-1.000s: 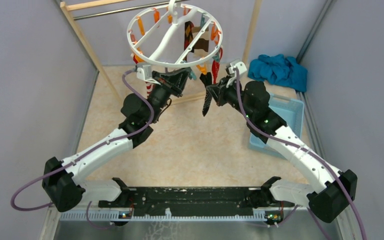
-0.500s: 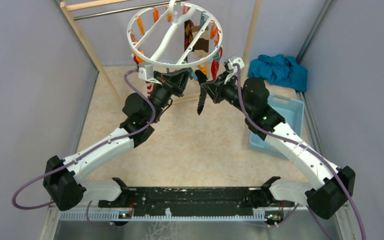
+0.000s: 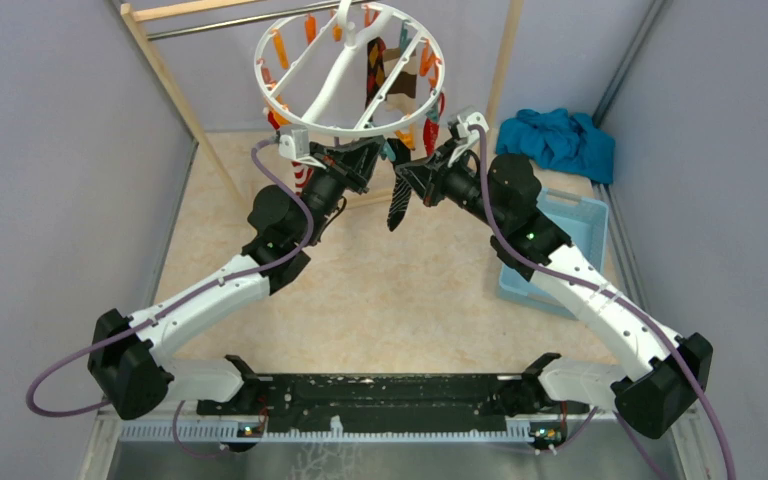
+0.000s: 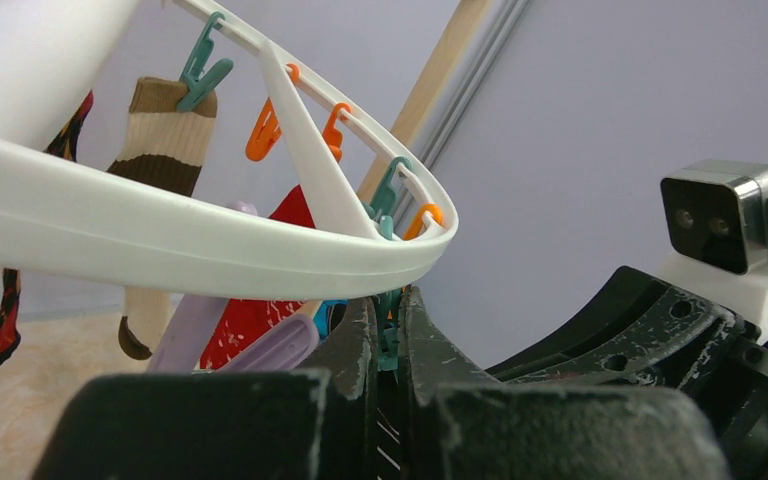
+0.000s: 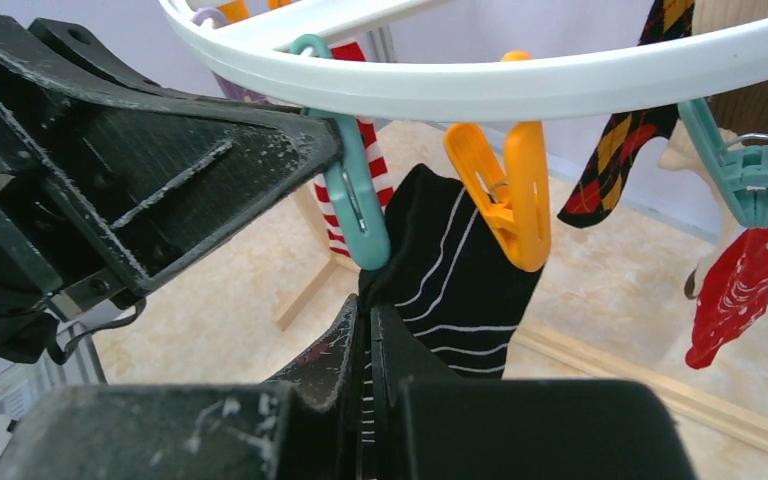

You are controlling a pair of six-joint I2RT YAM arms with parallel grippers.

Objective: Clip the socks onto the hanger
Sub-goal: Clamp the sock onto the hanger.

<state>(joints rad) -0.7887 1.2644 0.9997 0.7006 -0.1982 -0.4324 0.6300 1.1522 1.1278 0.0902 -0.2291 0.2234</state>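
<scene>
Part of black sock (image 5: 455, 290) behind right gripper (image 5: 365, 325); hanger (image 5: 480, 92) rim cropped both sides.

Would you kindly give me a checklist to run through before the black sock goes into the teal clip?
1. Right jaws shut on the black sock: ok.
2. Left jaws pinching the teal clip: ok.
3. Teal clip's mouth spread open: cannot tell.
4. Sock's top edge inside that mouth: cannot tell; the two overlap in the right wrist view.
5. Neighbouring orange clip clear of the sock: cannot tell; it overlaps the sock there too.
</scene>
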